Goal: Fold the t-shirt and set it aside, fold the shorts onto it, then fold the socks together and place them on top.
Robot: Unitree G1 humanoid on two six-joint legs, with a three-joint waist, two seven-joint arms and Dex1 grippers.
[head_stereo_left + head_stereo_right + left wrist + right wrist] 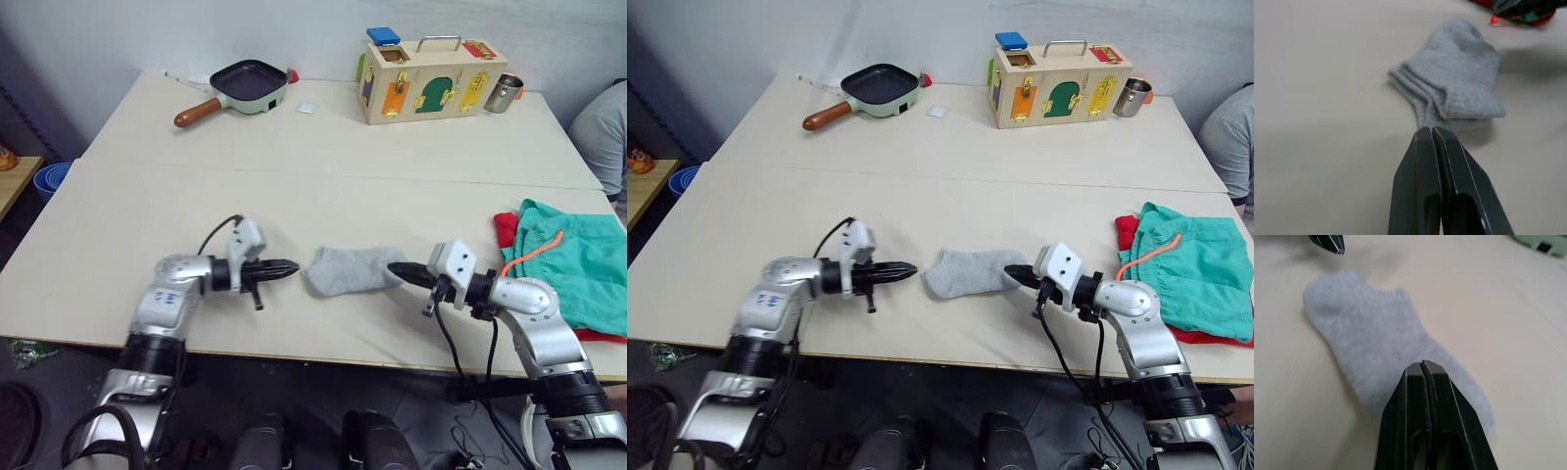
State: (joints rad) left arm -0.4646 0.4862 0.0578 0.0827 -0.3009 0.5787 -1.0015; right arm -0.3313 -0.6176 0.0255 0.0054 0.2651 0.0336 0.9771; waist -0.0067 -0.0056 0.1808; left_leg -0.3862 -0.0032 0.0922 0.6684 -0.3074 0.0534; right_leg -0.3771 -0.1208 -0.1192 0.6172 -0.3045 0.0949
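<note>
The light grey socks (348, 271) lie flat in one stack at the table's front middle; layered cuffs show in the left wrist view (1459, 81). My left gripper (292, 266) is shut, its tip just short of the socks' cuff end. From the other side, my right gripper (394, 267) is also shut, its tip over the toe end (1400, 362), with nothing visibly clamped. At the right edge the teal-green shorts (578, 264) with an orange drawstring lie folded on the red t-shirt (505, 227), which peeks out beneath them.
At the back of the table (147, 215) stand a black frying pan (245, 83), a wooden latch box (431, 83) and a metal cup (503, 93). A person's sleeve (602, 127) shows at the far right. A blue bucket (51, 178) sits off the left side.
</note>
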